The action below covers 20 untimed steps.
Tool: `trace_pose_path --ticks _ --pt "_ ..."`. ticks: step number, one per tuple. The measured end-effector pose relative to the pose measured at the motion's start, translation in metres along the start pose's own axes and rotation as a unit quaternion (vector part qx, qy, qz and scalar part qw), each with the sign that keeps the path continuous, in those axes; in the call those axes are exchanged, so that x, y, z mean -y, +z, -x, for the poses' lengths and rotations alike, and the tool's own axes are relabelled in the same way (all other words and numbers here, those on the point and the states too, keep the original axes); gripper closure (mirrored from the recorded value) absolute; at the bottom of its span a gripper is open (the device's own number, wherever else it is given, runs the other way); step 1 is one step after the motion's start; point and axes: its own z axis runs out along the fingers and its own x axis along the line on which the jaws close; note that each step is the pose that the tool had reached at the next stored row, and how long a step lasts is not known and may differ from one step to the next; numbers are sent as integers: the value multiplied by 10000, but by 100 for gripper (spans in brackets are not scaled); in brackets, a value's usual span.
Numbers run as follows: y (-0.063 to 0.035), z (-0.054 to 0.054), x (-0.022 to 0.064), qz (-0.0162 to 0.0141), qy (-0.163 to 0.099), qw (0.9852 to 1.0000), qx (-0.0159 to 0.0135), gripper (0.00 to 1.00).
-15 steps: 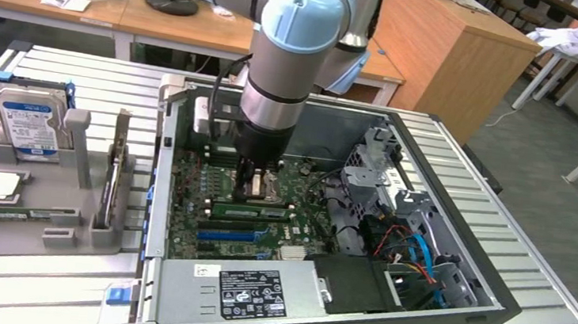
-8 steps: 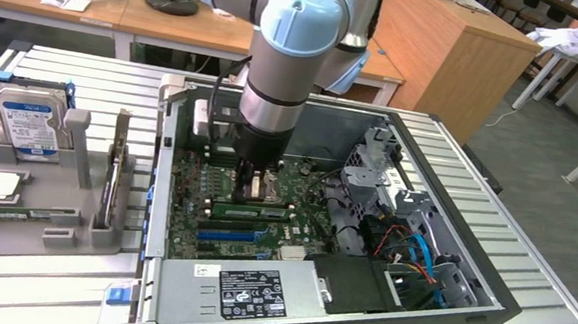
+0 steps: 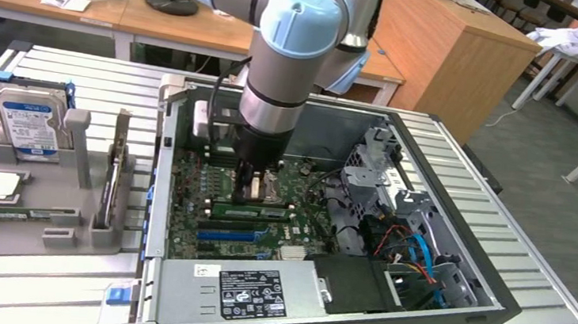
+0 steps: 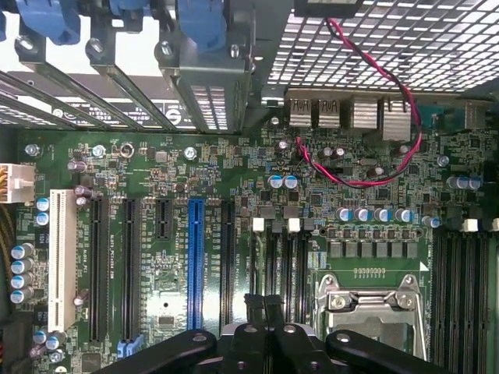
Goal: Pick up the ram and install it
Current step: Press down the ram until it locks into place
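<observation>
In the exterior view the arm reaches down into the open computer case (image 3: pixel 487 308), and the pincer (image 3: pixel 256 184) stands low over the motherboard (image 3: pixel 310 228). Just under it a long, narrow green strip lies across the board; it looks like the ram (image 3: pixel 251 204) standing in a slot, but the arm covers part of it and I cannot tell if it is fully seated. This view also shows the counter (image 3: pixel 534 257) and, at the exterior view's left, a grey holder (image 3: pixel 33 237) with the hard drive (image 3: pixel 25 122) upright in it, one thin board (image 3: pixel 117 163) on its edge and another green stick (image 3: pixel 10 215) lying flat.

The wrist view looks straight down at the board. There the pincer (image 4: pixel 263 305) has its two fingers pressed together, with nothing visible between them. They stand over the black memory slots (image 4: pixel 284 265) with white clips. A blue slot (image 4: pixel 195 261) and a red and black wire (image 4: pixel 390 86) are clear here. The picture's edge cuts off the slots beneath the fingers.
</observation>
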Motion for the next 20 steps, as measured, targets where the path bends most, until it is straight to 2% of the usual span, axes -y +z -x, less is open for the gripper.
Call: trace_pose_path --ticks 20 --pt "64 -6 0 0 1 10000 -1 89"
